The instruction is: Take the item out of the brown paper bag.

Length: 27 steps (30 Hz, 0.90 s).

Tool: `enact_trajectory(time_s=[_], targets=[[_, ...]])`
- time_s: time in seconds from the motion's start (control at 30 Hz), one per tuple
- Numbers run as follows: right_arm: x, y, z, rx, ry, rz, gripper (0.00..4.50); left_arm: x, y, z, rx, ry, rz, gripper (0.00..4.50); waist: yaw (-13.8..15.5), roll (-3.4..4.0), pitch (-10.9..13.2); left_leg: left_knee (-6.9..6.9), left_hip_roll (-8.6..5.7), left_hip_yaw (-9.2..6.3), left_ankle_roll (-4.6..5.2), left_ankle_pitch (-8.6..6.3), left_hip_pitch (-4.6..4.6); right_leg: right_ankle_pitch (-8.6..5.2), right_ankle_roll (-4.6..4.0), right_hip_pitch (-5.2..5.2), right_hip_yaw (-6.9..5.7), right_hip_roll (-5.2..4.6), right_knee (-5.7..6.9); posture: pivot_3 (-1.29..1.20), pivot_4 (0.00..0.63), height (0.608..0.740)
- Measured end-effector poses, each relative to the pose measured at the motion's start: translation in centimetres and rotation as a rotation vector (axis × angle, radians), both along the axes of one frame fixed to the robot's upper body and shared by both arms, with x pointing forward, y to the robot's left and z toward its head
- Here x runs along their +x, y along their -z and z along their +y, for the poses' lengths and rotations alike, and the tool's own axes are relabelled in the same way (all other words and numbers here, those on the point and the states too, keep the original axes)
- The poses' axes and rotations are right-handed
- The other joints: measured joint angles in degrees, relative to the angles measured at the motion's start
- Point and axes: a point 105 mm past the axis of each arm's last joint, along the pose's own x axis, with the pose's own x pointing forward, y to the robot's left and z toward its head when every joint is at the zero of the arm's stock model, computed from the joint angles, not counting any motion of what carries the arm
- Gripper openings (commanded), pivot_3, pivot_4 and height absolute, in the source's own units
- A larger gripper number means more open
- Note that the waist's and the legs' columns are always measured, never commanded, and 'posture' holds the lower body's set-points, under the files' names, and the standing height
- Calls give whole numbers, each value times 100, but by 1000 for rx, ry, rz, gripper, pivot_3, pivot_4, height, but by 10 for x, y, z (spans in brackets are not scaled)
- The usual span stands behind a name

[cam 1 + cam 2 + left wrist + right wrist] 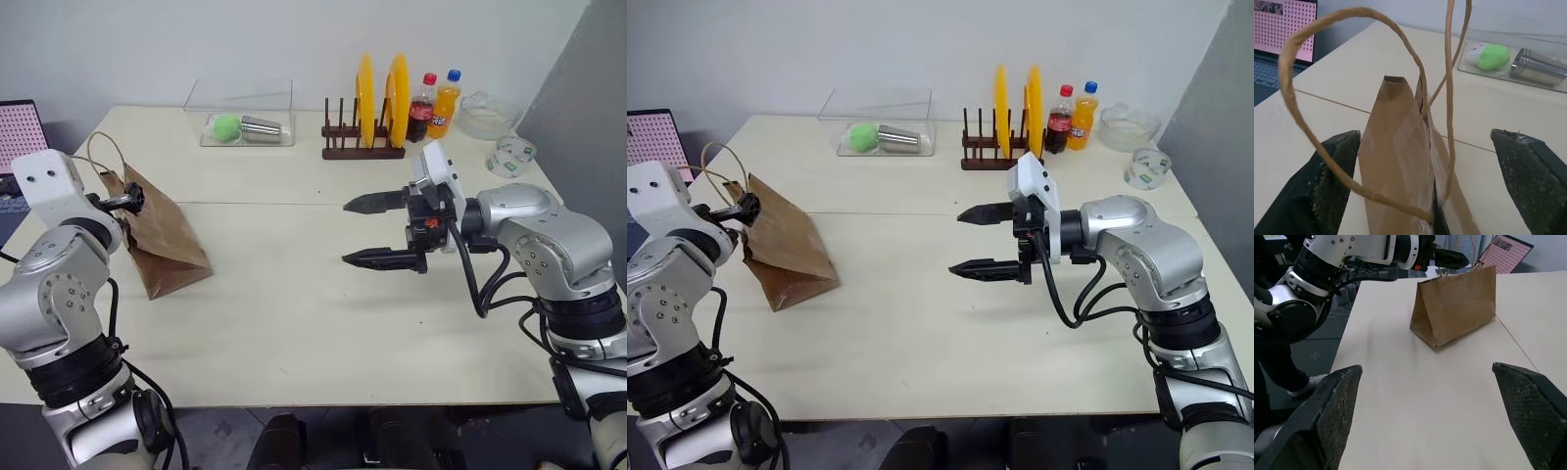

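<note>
Our left pincer (1425, 161) wide open astride brown paper bag (162, 240) top; right pincer (377, 231) open, empty.

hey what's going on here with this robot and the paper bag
A humanoid robot is working at a table on a brown paper bag that stands closed near its left side. Its left hand is open at the bag's top edge, fingers on either side of the folded mouth and cord handles, not yet gripping. Its right hand is open too, in the air mid-table, pointed toward the bag and apart from it. Nothing has come out yet.
</note>
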Motion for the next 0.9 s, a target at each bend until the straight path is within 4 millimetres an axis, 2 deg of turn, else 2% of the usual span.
enact_trajectory(time_s=[0.17,0.27,0.43,0.67,0.9], targets=[[0,0,0,1,-2,0,4500,4,2,1,2,-3,6,4480,1,-1,0,0,0,0,0,0,0,0,0,-1,0,0,0,0,150,740],[0,0,0,2,-1,1,4500,9,0,1,7,0,-8,3905,1,-1,0,0,0,0,0,0,0,0,0,0,-1,-1,0,0,150,740],[1,0,0,3,2,1,4500,15,-13,7,34,-5,-47,2256,-1,-1,1,-1,0,0,0,0,-1,1,-1,-2,-1,-1,-1,0,150,740],[1,0,0,4,7,-1,4500,18,-18,13,49,-11,-59,19,0,-1,1,-1,0,0,-1,0,-2,1,-2,-2,-1,-3,0,0,150,740],[3,-1,-3,11,29,3,4500,22,-26,17,64,41,-51,19,-1,-3,3,-1,0,-1,-1,0,-3,1,-2,-4,-3,-3,1,0,150,740]])
